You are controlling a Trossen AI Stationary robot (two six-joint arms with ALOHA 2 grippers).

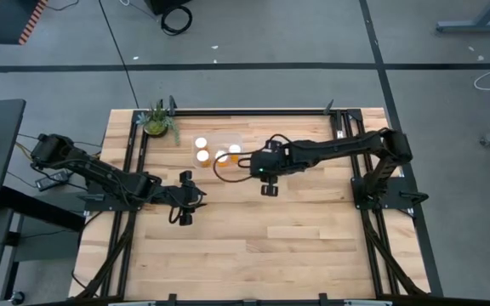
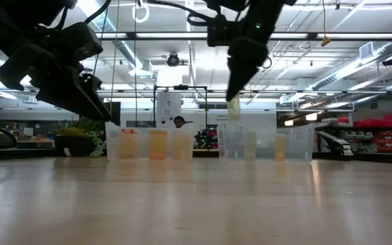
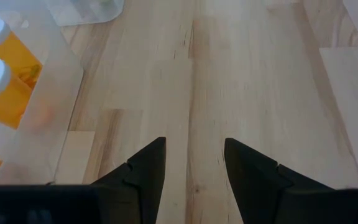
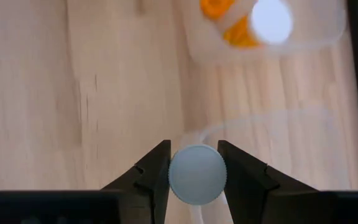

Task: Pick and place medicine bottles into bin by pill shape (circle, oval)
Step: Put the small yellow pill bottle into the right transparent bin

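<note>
Our right gripper point(image 4: 193, 167) has its two dark fingers point(image 4: 151, 171) closed against the white cap point(image 4: 196, 173) of a medicine bottle, one pad on each side of the rim, so the bottle hangs straight down beneath the wrist. Gripping by the cap keeps the body free to drop upright into a container. In the low view the pale bottle point(image 2: 233, 107) hangs clear of the table, above the right-hand clear bin point(image 2: 298, 141). From the wrist camera we see the curved clear rim point(image 4: 253, 121) of that bin just beyond the cap, and farther off another clear bin point(image 4: 328, 34) holding orange bottles with a white cap point(image 4: 271, 21) facing up.

From above, the right gripper point(image 1: 268, 178) sits just on the near side of the bins, at the far middle of the table point(image 1: 313, 255), close to the white caps point(image 1: 202, 143) already standing in the left-hand bin point(image 1: 215, 136). We judge the bottle is being carried to its bin and not yet released; which pill shape it holds we cannot tell.

Our left gripper point(image 3: 194, 165) waits with its fingers parted and nothing between them, only bare wood showing through the gap. It hovers near the table's middle-left point(image 1: 185, 204), on the near side of the bins. Its camera catches two orange bottles point(image 3: 5, 81) behind a clear bin wall point(image 3: 55, 106). It keeps well apart from the right arm, we think to leave the drop path open.

A small potted plant point(image 1: 157, 123) stands at the far-left corner.
</note>
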